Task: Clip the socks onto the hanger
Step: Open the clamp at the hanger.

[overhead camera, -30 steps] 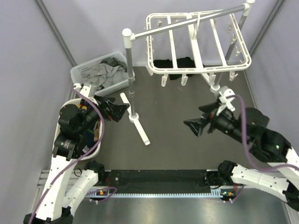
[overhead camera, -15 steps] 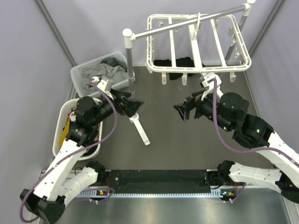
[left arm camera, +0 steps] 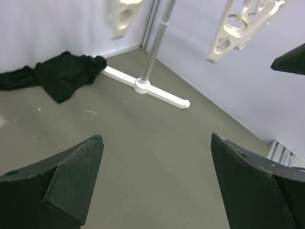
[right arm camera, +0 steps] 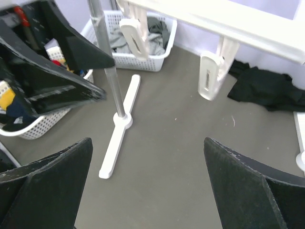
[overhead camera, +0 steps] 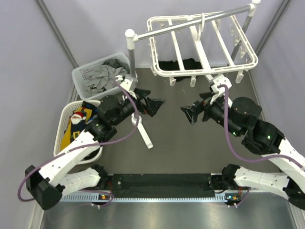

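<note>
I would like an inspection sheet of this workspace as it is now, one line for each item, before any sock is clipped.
Surface: dark grey table, no spill seen.
Job's things: socks lie in the near white basket on the left; white hanger hangs by its hook on the grey pole rack, with no sock on it.
Clutter: far basket of grey cloths; black garment on the table under the hanger.
Grippers: left gripper open, empty; right gripper open, empty.
Cables: a purple cable loops along each arm; no snag seen.
Surroundings: pale lilac walls on three sides.
</note>
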Action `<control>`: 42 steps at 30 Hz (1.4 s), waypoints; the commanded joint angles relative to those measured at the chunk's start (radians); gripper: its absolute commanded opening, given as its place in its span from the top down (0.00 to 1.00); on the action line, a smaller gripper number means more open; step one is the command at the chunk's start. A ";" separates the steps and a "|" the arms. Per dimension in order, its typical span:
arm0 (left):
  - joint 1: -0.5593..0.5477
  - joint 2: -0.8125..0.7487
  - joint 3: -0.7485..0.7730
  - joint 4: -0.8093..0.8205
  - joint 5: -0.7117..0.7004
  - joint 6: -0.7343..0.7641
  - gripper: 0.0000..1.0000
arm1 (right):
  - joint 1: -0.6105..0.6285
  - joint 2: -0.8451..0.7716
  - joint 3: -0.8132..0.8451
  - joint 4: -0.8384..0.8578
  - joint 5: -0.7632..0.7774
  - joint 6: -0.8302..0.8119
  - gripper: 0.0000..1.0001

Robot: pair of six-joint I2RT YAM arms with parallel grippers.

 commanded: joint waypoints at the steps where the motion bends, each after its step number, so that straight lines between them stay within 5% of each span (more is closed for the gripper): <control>1: -0.067 0.073 0.060 0.190 -0.066 0.068 0.02 | 0.009 -0.045 -0.004 0.052 0.007 -0.056 0.01; 15: -0.139 0.228 0.086 0.491 -0.038 0.059 0.07 | 0.009 -0.097 -0.028 0.058 0.024 -0.069 0.01; 24: -0.142 0.300 0.117 0.604 0.034 -0.023 0.19 | 0.011 -0.109 -0.027 0.058 0.022 -0.064 0.01; 42: -0.148 0.309 0.137 0.560 0.002 0.054 0.47 | 0.011 -0.109 -0.015 0.079 -0.022 -0.053 0.03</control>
